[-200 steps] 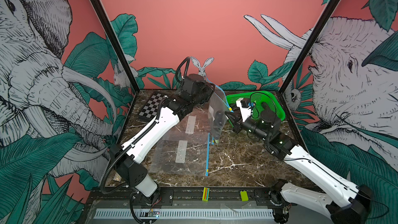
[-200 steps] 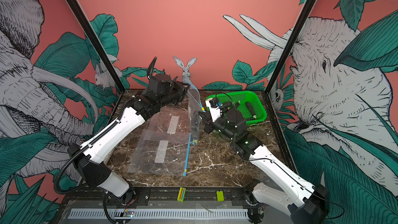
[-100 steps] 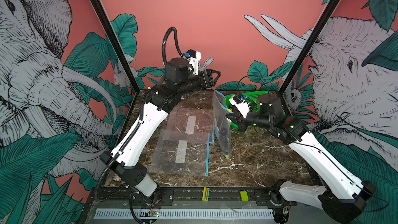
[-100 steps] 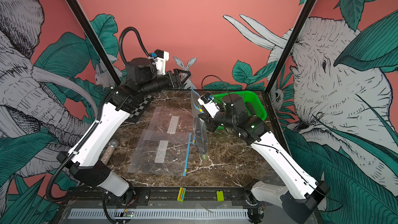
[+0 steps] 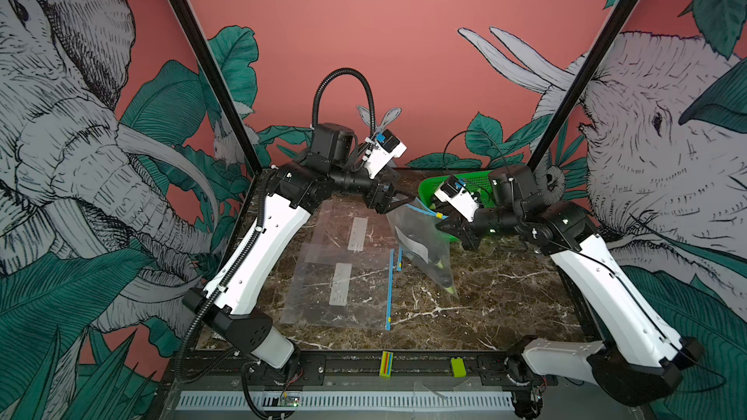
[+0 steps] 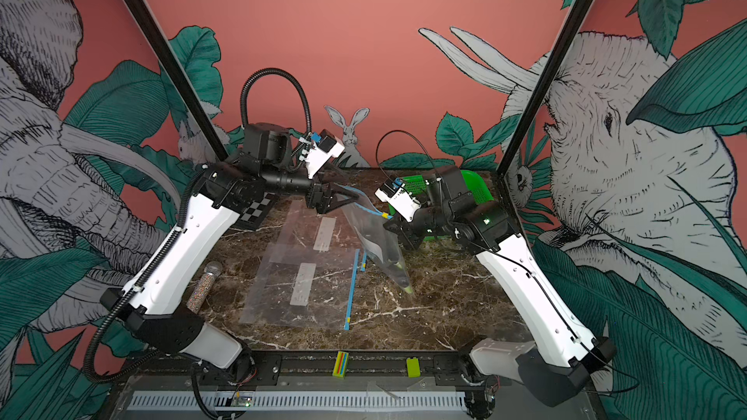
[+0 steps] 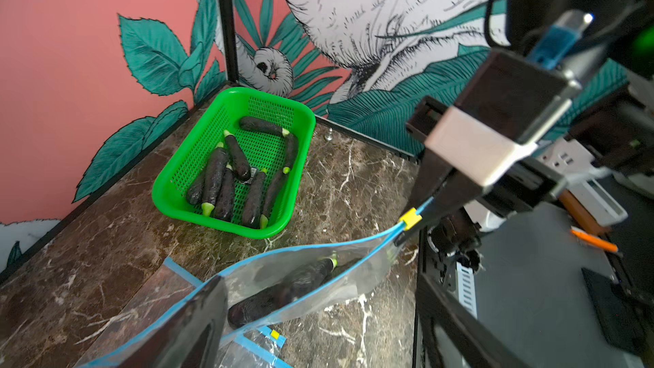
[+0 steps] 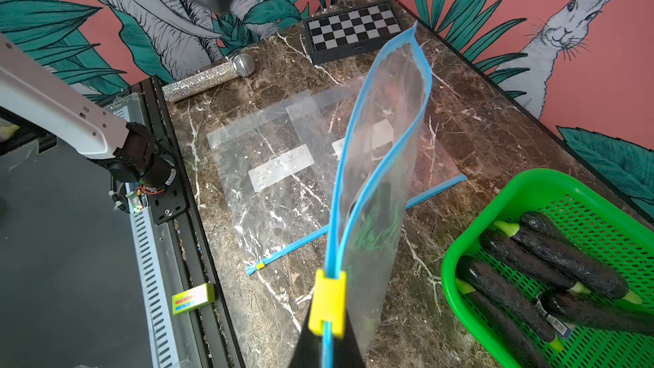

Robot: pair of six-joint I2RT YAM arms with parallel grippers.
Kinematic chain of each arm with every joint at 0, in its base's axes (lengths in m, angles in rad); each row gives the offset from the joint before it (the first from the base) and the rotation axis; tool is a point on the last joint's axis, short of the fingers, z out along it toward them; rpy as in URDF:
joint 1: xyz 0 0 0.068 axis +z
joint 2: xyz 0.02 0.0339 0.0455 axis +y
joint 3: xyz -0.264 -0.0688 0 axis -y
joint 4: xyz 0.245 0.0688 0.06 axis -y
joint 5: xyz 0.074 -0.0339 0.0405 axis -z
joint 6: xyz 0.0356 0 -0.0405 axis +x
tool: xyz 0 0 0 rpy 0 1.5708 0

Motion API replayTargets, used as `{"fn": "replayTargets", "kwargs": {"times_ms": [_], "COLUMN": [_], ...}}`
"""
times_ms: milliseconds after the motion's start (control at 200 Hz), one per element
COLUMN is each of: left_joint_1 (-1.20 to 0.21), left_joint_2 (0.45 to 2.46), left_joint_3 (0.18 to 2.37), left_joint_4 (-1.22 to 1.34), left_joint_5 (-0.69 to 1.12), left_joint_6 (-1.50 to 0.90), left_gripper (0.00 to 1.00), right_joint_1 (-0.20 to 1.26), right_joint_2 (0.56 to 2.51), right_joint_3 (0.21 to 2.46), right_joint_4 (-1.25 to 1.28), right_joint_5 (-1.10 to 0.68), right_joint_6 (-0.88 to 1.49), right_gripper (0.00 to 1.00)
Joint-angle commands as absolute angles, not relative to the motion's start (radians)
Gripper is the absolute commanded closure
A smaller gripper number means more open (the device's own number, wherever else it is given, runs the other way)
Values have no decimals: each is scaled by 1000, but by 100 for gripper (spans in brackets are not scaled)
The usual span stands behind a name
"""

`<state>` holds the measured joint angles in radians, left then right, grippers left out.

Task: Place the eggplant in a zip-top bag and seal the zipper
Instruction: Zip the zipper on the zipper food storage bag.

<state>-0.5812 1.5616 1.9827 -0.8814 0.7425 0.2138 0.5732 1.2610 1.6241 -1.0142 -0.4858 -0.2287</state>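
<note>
Hanging eggplant [image 7: 283,292] in zip-top bag [image 8: 385,129], right tool [image 8: 327,341] clamped on zipper [image 8: 331,253] above; left tool [image 5: 398,206] apart.

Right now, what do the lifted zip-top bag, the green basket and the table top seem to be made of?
Zip-top bag: thin clear plastic film, glossy; the table shows through it.
Green basket: rigid moulded plastic, slightly shiny, with perforated walls.
Table top: brown marble look with white veins; real stone or print, I cannot tell.
</note>
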Motion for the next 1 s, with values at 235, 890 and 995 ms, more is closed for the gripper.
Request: {"fn": "replayTargets", "kwargs": {"times_ms": [235,890,995], "left_joint_1": [-578,-631,-631], "left_joint_2": [1678,1778,1795], "left_joint_3": [2135,2252,2257], "left_joint_4": [-1087,-1251,-1250], "left_joint_5": [840,856,851], "left_joint_6": [505,769,774], "left_gripper": [15,18,22], "right_joint_1": [569,569,569], "right_joint_2": [1288,1326,1329], "right_joint_3": [1720,1819,1825], "right_joint_4": [-1095,-1137,-1140], "right_joint_5": [-526,-568,-572], "right_joint_6": [-280,-317,-319], "right_gripper": [100,100,100]}}
